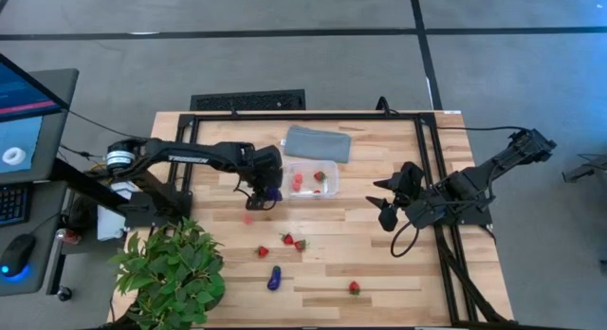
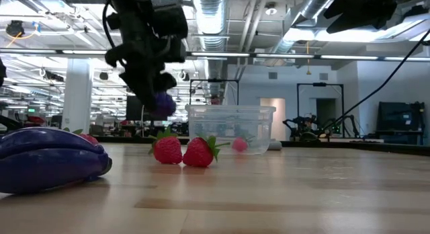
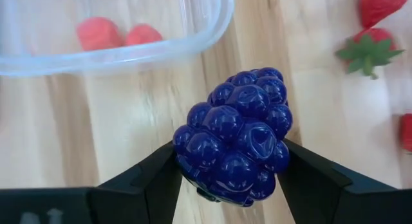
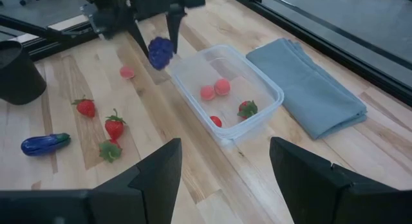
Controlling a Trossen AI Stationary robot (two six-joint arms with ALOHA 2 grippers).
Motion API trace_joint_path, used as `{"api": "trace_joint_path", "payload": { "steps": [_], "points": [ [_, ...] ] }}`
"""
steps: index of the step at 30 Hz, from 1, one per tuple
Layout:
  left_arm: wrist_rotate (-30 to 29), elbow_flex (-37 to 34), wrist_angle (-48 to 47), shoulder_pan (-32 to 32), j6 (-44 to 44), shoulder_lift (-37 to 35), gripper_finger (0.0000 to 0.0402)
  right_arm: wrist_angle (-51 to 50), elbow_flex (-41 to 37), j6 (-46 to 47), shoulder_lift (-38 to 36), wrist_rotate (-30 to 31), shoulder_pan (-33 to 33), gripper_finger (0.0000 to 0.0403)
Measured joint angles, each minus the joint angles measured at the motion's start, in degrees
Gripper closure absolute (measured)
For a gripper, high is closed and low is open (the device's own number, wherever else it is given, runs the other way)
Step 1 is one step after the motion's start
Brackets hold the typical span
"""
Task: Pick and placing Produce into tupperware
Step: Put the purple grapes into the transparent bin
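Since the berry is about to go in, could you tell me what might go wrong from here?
The left pincer grips only the lower part of the purple berry, so it might slip free early. It hangs just outside the tupperware, so a release now would miss. Lowering could clip the near wall and push the box.

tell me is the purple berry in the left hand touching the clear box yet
Apart. The right wrist view shows the purple berry, held in the left hand, hanging above the table beside the clear box, with a gap between them.
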Motion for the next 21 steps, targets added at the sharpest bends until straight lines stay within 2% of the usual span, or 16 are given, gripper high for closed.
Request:
{"api": "trace_joint_path", "payload": {
  "steps": [7, 12, 21],
  "points": [
    [-0.5, 0.0, -1.1, 0.1, -0.9, -5.5, 0.0184, 0.0, 0.0, 0.0, 0.0, 0.0, 0.0, 0.0143],
    [-2.6, 0.0, 4.7, 0.2, -2.6, -7.0, 0.0184, 0.0, 0.0, 0.0, 0.0, 0.1, 0.0, 0.0143],
    [-1.4, 0.0, 14.7, 2.4, -7.0, -6.4, 0.0184, 0.0, 0.0, 0.0, 0.0, 0.1, 0.0, 0.0143]
  ]
}}
